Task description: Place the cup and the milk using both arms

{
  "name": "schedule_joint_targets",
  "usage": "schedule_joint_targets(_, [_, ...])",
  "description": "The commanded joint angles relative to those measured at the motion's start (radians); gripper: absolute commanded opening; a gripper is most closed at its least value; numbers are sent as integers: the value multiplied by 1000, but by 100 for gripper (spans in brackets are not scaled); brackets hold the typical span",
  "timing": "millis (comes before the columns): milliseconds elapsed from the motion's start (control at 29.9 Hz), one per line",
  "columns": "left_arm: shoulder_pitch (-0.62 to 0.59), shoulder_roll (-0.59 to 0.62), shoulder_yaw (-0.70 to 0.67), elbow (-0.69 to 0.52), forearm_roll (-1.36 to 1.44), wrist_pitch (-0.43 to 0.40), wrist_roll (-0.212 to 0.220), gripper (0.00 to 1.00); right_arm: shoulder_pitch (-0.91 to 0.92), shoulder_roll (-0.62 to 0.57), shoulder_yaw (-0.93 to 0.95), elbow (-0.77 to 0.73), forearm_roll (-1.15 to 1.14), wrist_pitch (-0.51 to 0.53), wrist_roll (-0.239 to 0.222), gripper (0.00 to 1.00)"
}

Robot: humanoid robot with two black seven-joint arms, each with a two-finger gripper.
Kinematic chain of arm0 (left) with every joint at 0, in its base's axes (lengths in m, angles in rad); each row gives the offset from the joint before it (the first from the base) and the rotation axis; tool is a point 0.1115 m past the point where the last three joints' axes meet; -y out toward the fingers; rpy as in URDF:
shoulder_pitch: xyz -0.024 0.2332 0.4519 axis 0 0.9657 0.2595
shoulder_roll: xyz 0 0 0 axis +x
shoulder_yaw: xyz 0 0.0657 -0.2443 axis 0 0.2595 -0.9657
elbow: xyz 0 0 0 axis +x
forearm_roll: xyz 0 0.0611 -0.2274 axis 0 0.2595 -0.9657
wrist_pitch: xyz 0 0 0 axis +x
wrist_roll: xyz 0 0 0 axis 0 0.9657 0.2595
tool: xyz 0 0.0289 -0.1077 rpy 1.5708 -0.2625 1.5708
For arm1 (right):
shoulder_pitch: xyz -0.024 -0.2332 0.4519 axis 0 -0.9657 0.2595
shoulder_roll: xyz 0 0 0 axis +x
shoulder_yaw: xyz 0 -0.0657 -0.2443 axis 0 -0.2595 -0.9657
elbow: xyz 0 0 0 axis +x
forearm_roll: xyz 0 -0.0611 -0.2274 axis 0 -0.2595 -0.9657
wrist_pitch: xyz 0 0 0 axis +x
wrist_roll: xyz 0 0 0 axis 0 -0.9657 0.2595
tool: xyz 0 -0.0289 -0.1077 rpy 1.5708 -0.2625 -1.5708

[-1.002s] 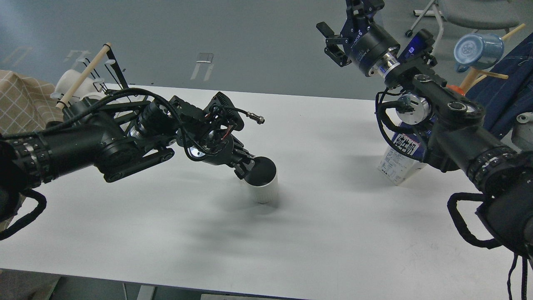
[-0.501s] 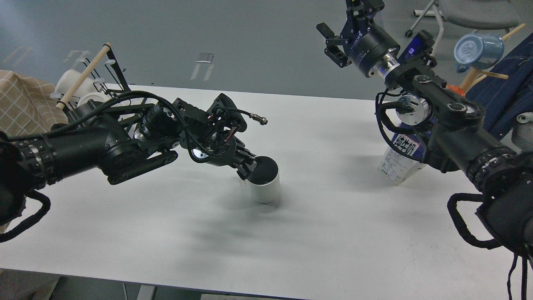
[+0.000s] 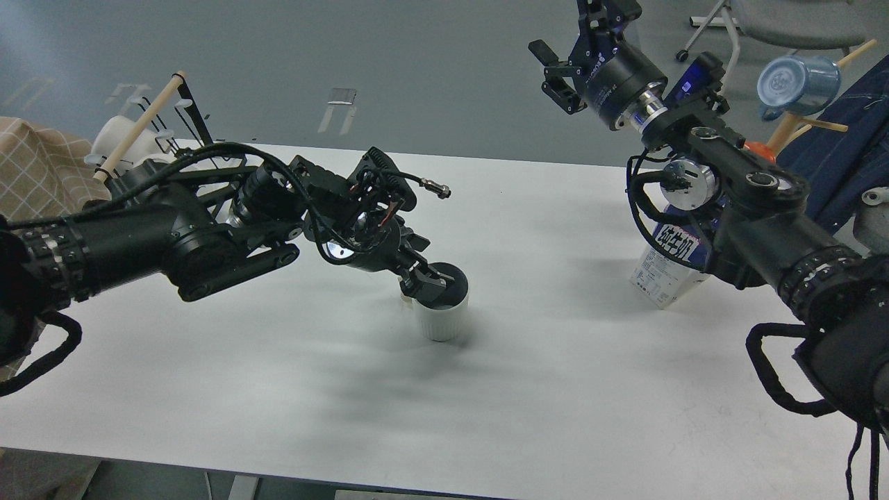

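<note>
Change since earlier: the left hand has risen a little and edged a little right; one finger now sits inside the cup's dark mouth, where before the fingers were at its near-left rim. The cup shows about as much of its ribbed wall as before and has shifted slightly right with the hand. The right arm and the milk carton look unchanged.
Left hand: wide open at the cup's rim, one finger inside the mouth and the other outside on the left.
Right hand: raised high beyond the far edge of the tabletop, fingers spread apart, holding nothing.
Cup position: upright on the tabletop near its middle, well apart from the milk carton.
Milk position: the milk carton stands on the right side of the tabletop, leaning, partly hidden behind the right arm's joints; its label carries black characters on white.
Count, cups on tabletop: one white ribbed cup.
Count, milk cartons: one.
Count, arms: two, both black.
Count, other mugs: one blue mug hung on a wooden rack at the right rear, off the tabletop, and at least one white mug on a rack at the left rear.
</note>
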Motion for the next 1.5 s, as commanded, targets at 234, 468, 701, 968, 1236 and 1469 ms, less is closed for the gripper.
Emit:
schedule_joint_targets(234, [-154, 165, -72, -48, -426, 0, 4, 96, 28, -70, -5, 26, -2, 0, 0, 100])
schedule_joint_targets(468, [-139, 249, -223, -9, -703, 0, 12, 96, 120, -260, -66, 174, -53, 0, 0, 100])
schedule_joint_targets(701, [-41, 251, -327, 87, -1087, 0, 12, 96, 156, -546, -193, 457, -193, 0, 0, 100])
schedule_joint_targets(968, [24, 247, -358, 125, -1267, 0, 12, 97, 121, -994, -209, 908, -615, -67, 0, 100])
schedule_joint_targets(1236, [32, 220, -356, 125, -1267, 0, 10, 97, -26, -1355, -232, 1218, -894, -307, 0, 100])
schedule_joint_targets(1469, [55, 214, -376, 125, -1267, 0, 10, 97, -211, -1380, -334, 1213, -1147, -653, 0, 100])
